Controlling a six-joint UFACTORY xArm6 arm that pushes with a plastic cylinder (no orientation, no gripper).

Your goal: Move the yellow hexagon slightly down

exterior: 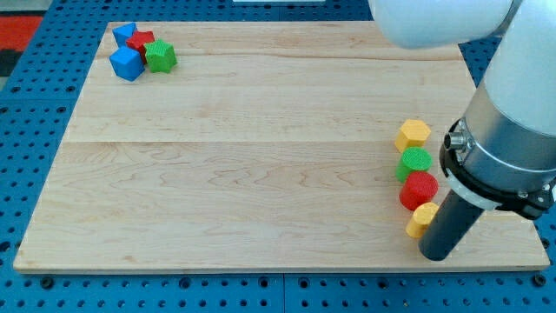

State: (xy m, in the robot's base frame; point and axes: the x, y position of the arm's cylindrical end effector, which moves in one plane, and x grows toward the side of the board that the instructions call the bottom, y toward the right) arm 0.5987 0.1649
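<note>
The yellow hexagon (pixel 413 135) lies near the board's right edge, at the top of a column of blocks. Below it sit a green round block (pixel 415 162), a red round block (pixel 419 189) and a small yellow block (pixel 423 219). My tip (pixel 437 256) is a dark rod resting on the board just below and to the right of the small yellow block, close to it or touching it. It is well below the yellow hexagon, with the green and red blocks between.
A cluster at the board's top left holds two blue blocks (pixel 126 63), (pixel 124 35), a red block (pixel 141 43) and a green block (pixel 161 56). The arm's large grey and white body (pixel 508 130) covers the right side. The wooden board (pixel 243 148) lies on a blue pegboard.
</note>
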